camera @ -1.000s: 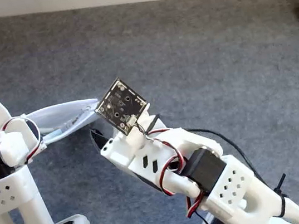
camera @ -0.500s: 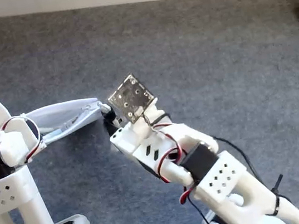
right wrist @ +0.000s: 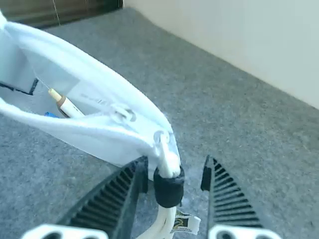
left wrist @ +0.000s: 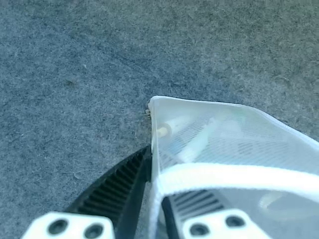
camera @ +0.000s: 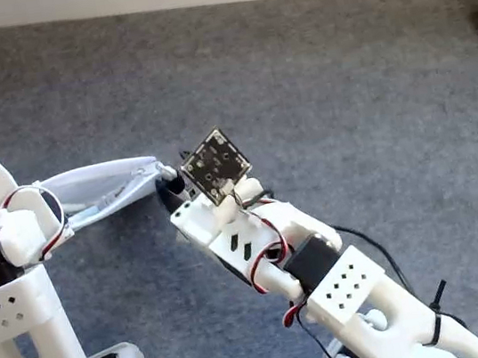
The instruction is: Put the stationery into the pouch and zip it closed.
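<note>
The right arm has swung in over the last second. Its claw (right wrist: 174, 162) was short of the pouch's (camera: 105, 185) near end and now sits right at that corner. The pouch itself hasn't budged, and neither has the left arm.

The right wrist view shows the claw spread open with a jaw on either side of the zip pull (right wrist: 168, 185), not yet pinching it. The left claw (left wrist: 155, 174) is clamped on the far end of the mesh pouch, holding it well above the grey carpeted surface (camera: 342, 82).

The mouth of the pouch gapes, and a pen (right wrist: 65, 104) lies inside with other bits I can't make out. To me that says the filling is done and the zipping is about to start: close on the pull, then draw it along while the other arm holds the pouch taut.
</note>
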Controlling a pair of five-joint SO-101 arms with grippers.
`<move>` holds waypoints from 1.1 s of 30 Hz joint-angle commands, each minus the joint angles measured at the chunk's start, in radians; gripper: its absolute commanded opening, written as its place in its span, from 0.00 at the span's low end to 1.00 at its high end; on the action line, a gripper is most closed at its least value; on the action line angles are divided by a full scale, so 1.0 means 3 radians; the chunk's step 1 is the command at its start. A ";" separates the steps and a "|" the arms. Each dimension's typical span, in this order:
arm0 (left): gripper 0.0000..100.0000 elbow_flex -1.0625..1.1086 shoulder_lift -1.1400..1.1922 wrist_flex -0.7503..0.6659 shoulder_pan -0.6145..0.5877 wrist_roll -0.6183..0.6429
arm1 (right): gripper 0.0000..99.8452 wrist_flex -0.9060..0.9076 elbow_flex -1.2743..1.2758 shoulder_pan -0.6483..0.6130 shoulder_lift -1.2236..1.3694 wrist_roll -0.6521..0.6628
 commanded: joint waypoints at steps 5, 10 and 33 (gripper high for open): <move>0.01 0.0049 -0.0018 -0.0077 -0.0028 0.0036 | 0.17 -0.0422 0.0176 0.0038 0.0008 0.0046; 0.01 0.0049 -0.0018 -0.0077 -0.0028 0.0036 | 0.17 -0.0427 0.0176 0.0033 0.0008 0.0046; 0.01 0.0013 -0.0018 -0.0092 -0.0013 0.0031 | 0.00 -0.0090 0.0233 0.0018 -0.0130 0.0588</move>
